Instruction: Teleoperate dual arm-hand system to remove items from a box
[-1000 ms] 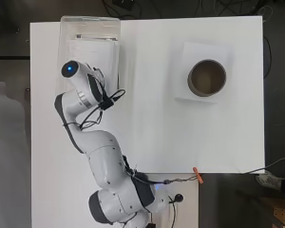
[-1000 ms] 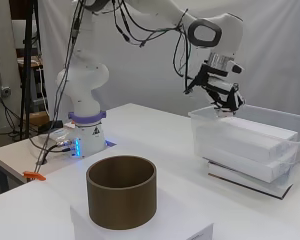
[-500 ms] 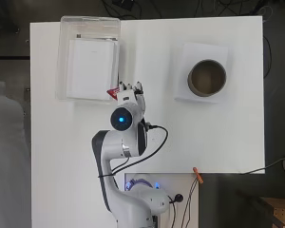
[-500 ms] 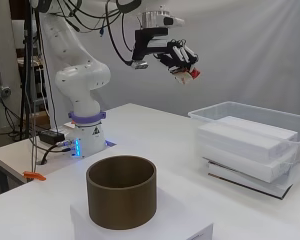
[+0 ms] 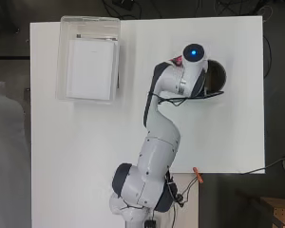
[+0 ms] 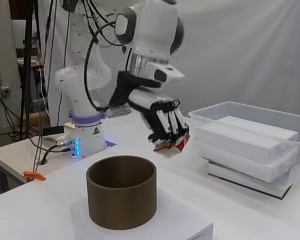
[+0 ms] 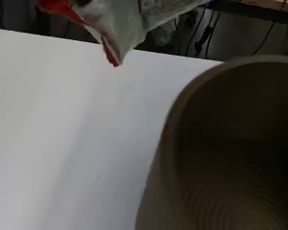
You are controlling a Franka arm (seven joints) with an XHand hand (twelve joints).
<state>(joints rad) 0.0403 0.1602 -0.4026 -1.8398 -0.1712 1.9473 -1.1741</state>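
My hand (image 6: 165, 121) hangs in the air with its fingers curled round a small red and white packet (image 6: 172, 144). In the side view it is just above and behind the brown round container (image 6: 121, 197). From overhead the arm covers most of that container (image 5: 217, 76), and a bit of the red packet (image 5: 177, 60) shows beside the arm. The wrist view has the packet (image 7: 120, 21) close up and the container's rim (image 7: 182, 105) below it. The clear plastic box (image 5: 89, 58) at the table's far left holds white flat boxes (image 5: 91, 69).
The brown container stands on a white block (image 6: 140, 230). In the side view the clear box (image 6: 250, 142) stands to the right of the hand. An orange clip (image 5: 198, 174) lies at the table's near edge. Cables run round the arm's base (image 6: 85, 140).
The arm has swung from the clear box across the table to the brown container, carrying the packet, and the hand has come up a little.
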